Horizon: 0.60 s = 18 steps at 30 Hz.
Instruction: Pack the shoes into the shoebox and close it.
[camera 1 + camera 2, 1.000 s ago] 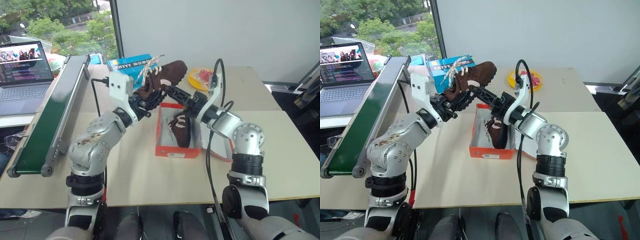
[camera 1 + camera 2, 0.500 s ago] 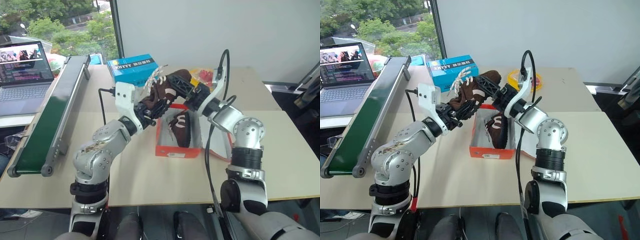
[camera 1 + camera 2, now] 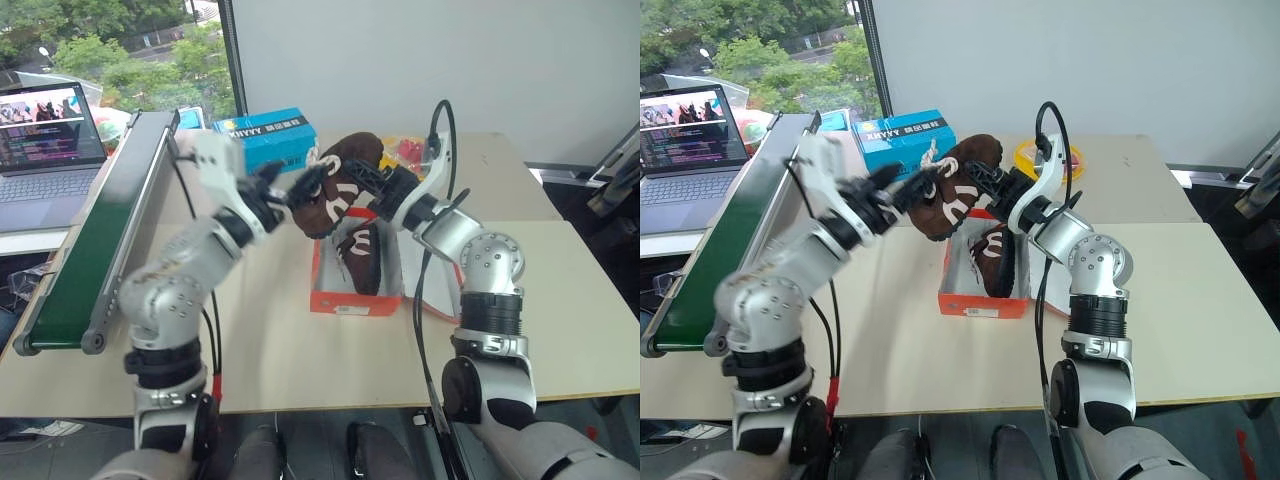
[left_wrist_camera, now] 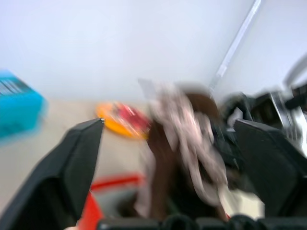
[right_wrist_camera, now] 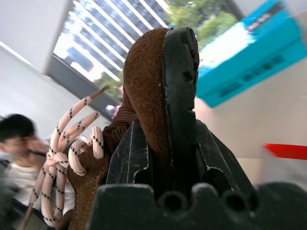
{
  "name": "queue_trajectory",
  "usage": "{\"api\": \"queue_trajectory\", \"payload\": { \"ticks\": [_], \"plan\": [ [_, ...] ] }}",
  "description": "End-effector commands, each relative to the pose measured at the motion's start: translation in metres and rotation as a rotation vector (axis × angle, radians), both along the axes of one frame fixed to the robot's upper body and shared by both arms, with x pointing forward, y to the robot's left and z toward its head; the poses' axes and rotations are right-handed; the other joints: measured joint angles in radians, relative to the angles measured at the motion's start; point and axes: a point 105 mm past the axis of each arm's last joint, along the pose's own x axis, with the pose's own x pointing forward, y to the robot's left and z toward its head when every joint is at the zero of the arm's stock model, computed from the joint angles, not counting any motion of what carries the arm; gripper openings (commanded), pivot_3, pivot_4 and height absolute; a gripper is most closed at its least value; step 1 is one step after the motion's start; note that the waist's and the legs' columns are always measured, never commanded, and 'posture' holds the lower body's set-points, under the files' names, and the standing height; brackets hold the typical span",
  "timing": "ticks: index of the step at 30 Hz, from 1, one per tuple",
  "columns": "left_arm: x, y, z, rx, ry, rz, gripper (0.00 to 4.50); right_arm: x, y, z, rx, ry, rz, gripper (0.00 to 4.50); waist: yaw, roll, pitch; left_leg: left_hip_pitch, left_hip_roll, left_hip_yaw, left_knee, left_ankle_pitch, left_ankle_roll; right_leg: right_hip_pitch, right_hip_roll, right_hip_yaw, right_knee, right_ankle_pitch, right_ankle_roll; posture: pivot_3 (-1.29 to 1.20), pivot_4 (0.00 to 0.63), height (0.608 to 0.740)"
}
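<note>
right wrist view: right gripper point(image 5: 165, 158) clamps the sneaker point(image 3: 335, 180); left gripper point(image 4: 177, 143) spread, empty. lower it heel-first beside its mate in the shoebox point(image 3: 345, 300).

1. One second ago the left claw point(image 3: 285, 187) held the brown shoe point(image 3: 335, 185) near its laces; now its fingers stand wide apart and it has let go of the shoe.
2. The left claw is still close to the shoe and sits a little higher above the shoebox point(image 3: 355, 300) than before.
3. The right claw point(image 3: 372, 185), which was open beside the shoe, is now closed on the shoe's toe part and carries the shoe alone.
4. The shoe has come lower and nearer to the shoebox; its heel now points down toward the left wall of the shoebox.
</note>
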Motion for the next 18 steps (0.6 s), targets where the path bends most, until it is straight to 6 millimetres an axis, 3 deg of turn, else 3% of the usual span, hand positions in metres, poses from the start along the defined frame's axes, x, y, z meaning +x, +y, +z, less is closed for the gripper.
{"api": "queue_trajectory", "payload": {
  "ticks": [1,4,5,8,12,18],
  "plan": [
    [0.001,0.036,0.004,0.112,-0.03,0.078,4.5,0.009,-0.009,0.03,-0.161,-0.101,-0.073,0.47,-0.004,0.0,0.0,0.0,0.0,0.0,0.0,0.0,0.0,-0.001,0.0,0.0,0.0,0.0,0.0,0.0,0.15,0.74],
    [0.003,0.057,0.0,0.181,-0.014,0.144,4.5,0.029,-0.023,0.008,-0.608,-0.035,-0.282,0.47,-0.007,0.001,0.001,0.0,0.0,0.001,-0.001,0.0,0.0,-0.002,0.0,0.001,0.0,0.0,0.0,0.0,0.15,0.74],
    [0.003,0.059,-0.001,0.194,-0.012,0.148,4.5,0.029,-0.017,0.002,-0.671,-0.031,-0.239,0.47,-0.007,0.001,0.001,0.0,0.0,0.001,-0.001,0.0,0.0,-0.001,0.0,0.001,0.0,0.0,0.0,0.0,0.15,0.74],
    [0.001,0.054,-0.005,0.224,-0.009,0.136,4.5,0.023,0.002,-0.016,-0.726,-0.036,-0.081,0.47,-0.003,0.001,0.001,0.0,0.0,0.003,-0.001,0.0,0.0,-0.001,0.0,0.0,-0.001,0.0,0.0,0.0,0.15,0.74],
    [-0.002,0.045,-0.012,0.237,-0.002,0.111,4.5,0.025,0.008,-0.039,-0.782,0.013,-0.01,0.47,0.0,0.001,0.001,-0.001,0.0,0.003,-0.001,0.0,0.0,-0.001,0.0,0.0,0.0,0.0,0.0,0.0,0.15,0.74],
    [-0.006,0.045,-0.018,0.244,0.011,0.123,4.5,0.032,0.005,-0.042,-0.779,0.049,0.023,0.47,0.003,0.001,0.001,-0.002,0.0,0.003,0.0,0.0,0.0,-0.002,0.0,-0.001,0.0,0.0,0.0,0.0,0.15,0.74]
  ]
}}
